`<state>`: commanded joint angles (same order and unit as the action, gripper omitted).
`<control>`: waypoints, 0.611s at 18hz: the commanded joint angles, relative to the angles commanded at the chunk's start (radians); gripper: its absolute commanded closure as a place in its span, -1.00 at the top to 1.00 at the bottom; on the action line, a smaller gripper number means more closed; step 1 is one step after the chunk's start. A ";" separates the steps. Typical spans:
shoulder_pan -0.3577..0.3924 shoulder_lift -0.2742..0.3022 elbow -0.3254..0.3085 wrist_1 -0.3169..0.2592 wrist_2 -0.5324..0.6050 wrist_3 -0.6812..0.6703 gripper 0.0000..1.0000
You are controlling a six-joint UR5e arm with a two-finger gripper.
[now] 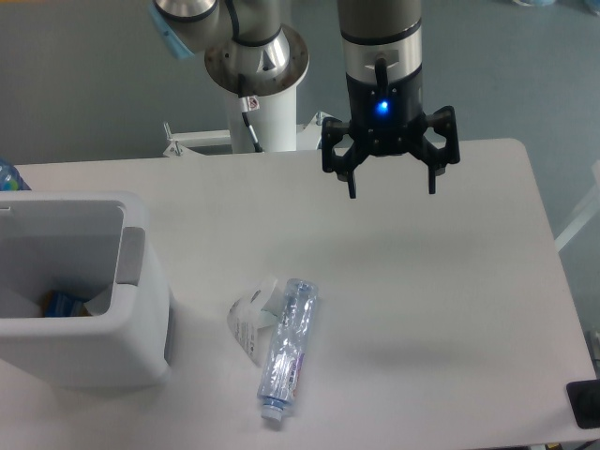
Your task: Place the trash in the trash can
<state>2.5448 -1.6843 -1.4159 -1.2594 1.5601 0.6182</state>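
Observation:
A flattened clear plastic bottle [286, 349] with a bluish label lies on the white table near the front, its cap end toward the front edge. Touching its left side is a crumpled white wrapper [248, 317] with small dark print. The trash can [84, 366], a boxy white bin with a grey side panel, stands at the left front with some items inside. My gripper [392, 191] hangs open and empty above the back middle of the table, well behind and to the right of the trash.
The robot's white base column [267, 112] stands behind the table's back edge. A black object [586, 405] sits at the table's front right corner. Inside the bin lies a blue item [64, 305].

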 joint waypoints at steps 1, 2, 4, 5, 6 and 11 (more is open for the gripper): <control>0.002 0.002 -0.002 -0.002 0.000 0.000 1.00; 0.002 0.002 -0.005 0.005 0.000 0.000 1.00; 0.000 0.002 -0.005 0.000 -0.002 0.000 1.00; 0.000 0.002 -0.005 0.003 -0.008 0.000 1.00; -0.003 0.000 -0.006 0.003 -0.006 -0.002 1.00; -0.011 -0.009 -0.093 0.118 -0.029 -0.006 1.00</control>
<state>2.5341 -1.6935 -1.5092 -1.1417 1.5309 0.6121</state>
